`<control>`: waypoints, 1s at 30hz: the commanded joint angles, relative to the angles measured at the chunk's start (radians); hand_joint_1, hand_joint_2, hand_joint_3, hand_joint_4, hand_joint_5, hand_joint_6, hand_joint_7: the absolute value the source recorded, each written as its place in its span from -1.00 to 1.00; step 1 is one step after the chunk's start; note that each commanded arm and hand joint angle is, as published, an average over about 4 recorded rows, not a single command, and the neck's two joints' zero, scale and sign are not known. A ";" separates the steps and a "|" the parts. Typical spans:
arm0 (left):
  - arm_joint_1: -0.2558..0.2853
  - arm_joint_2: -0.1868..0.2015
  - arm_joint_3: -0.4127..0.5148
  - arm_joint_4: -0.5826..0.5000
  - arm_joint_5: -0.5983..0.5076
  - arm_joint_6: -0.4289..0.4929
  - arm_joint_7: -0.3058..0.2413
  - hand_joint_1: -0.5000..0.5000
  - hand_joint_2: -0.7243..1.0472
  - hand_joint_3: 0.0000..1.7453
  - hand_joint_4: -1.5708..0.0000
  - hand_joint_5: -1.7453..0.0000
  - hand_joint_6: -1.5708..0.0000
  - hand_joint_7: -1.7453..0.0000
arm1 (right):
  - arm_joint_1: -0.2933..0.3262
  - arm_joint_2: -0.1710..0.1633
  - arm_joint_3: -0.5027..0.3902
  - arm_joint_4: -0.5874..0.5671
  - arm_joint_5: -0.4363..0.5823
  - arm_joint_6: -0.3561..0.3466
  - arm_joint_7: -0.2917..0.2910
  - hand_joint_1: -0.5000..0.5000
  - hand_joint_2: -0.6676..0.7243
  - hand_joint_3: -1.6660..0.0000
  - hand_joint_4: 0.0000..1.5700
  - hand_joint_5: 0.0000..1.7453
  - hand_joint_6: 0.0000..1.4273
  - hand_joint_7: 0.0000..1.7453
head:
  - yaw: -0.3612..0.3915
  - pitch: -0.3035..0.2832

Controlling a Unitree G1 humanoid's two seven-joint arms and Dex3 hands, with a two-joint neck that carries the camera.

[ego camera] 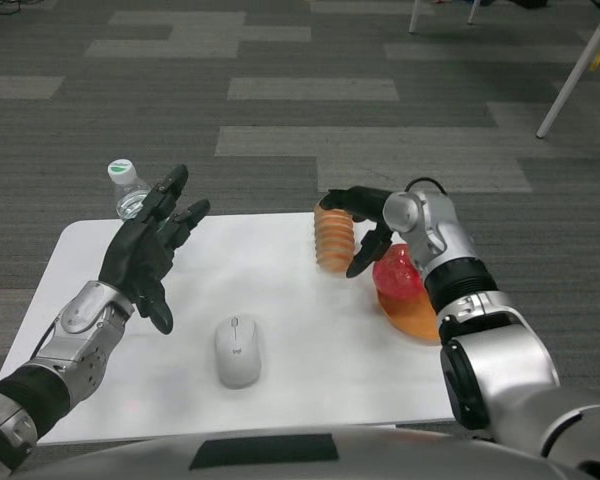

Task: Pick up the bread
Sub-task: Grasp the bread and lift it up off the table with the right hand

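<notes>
The white table (310, 380) fills the lower part of the view, standing on grey striped carpet (280, 120). Over its left half the left hand (148, 255) is raised with its fingers spread apart, holding nothing. At the table's far edge, right of centre, the right hand (365, 228) is open over the bread (334, 240), a ribbed orange-brown loaf standing upright: fingers reach over its top with the thumb apart to the right, so the loaf is not yet gripped. Whether it touches the tabletop or is just off it, I cannot tell. Just beside the bread, near the right edge, an orange bowl (412, 318) holds a red fruit-like object (395, 272), partly hidden by the right forearm. A white computer mouse (238, 350) lies near the front edge, about the middle. Smallest of all, a clear water bottle (128, 190) with a white-and-green cap stands at the far left corner, behind the left hand's fingertips.
</notes>
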 commanded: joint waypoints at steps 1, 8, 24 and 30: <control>-0.008 -0.008 -0.006 0.013 -0.003 -0.004 -0.006 1.00 -0.92 -0.90 1.00 0.53 1.00 1.00 | -0.026 0.008 -0.004 0.069 -0.017 -0.004 -0.031 -0.83 -0.82 0.71 -1.00 -0.11 -1.00 -0.68 | -0.006 0.002; -0.018 -0.016 -0.018 0.028 -0.007 -0.005 -0.006 1.00 -0.90 -0.90 1.00 0.53 1.00 1.00 | -0.035 0.024 0.000 0.151 -0.030 -0.003 -0.083 -0.83 -0.82 0.71 -1.00 -0.11 -1.00 -0.76 | -0.013 0.001; -0.031 -0.035 -0.032 0.054 -0.020 -0.009 -0.007 1.00 -0.90 -0.90 1.00 0.53 1.00 1.00 | -0.071 0.020 0.127 0.294 -0.049 0.011 -0.155 -0.83 -0.82 0.71 -1.00 -0.11 -1.00 -0.74 | -0.029 0.003; -0.033 -0.040 -0.034 0.061 -0.020 -0.011 -0.007 1.00 -0.90 -0.90 1.00 0.53 1.00 1.00 | -0.081 0.010 0.258 0.341 -0.049 0.010 -0.156 -0.83 -0.82 0.71 -1.00 -0.11 -1.00 -0.72 | -0.037 0.006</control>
